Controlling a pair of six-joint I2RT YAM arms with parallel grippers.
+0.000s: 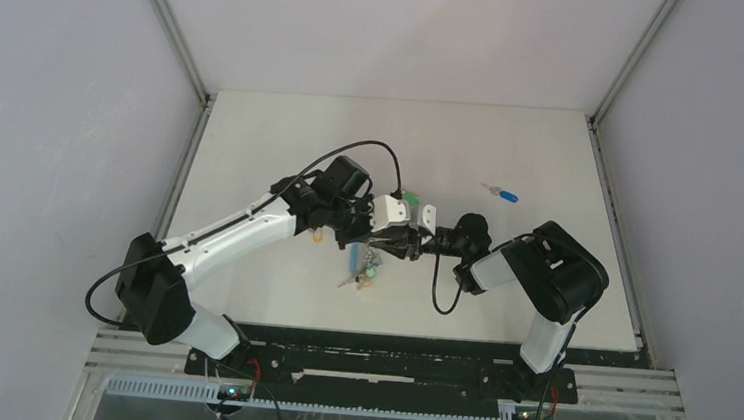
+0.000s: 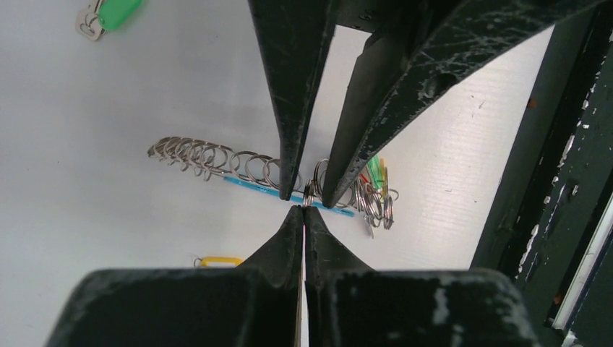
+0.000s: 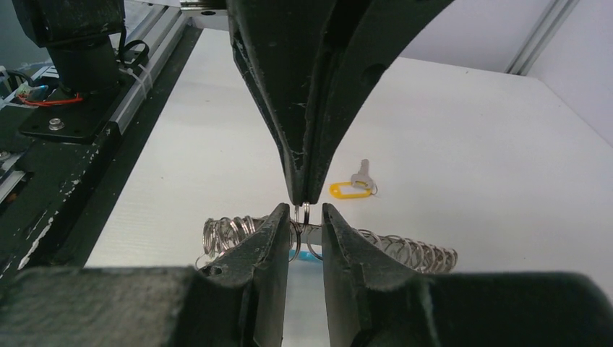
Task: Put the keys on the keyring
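The keyring (image 2: 217,160) (image 1: 367,267) is held above the white table as a long string of small silver rings with a turquoise sleeve (image 2: 249,185) and coloured tags (image 2: 376,173). It also shows below the two grippers. My left gripper (image 2: 304,210) is shut on one small ring of it (image 3: 302,214). My right gripper (image 3: 303,211) comes in from the opposite side, open, its fingers (image 2: 289,108) straddling that ring. A green key (image 2: 114,12), an orange-yellow key (image 3: 351,189) and a blue key (image 1: 502,192) lie loose on the table.
The black base rail (image 3: 72,108) runs along the near table edge, close beside the keyring. This rail fills the right side of the left wrist view. Grey walls with metal posts (image 1: 176,34) enclose the table.
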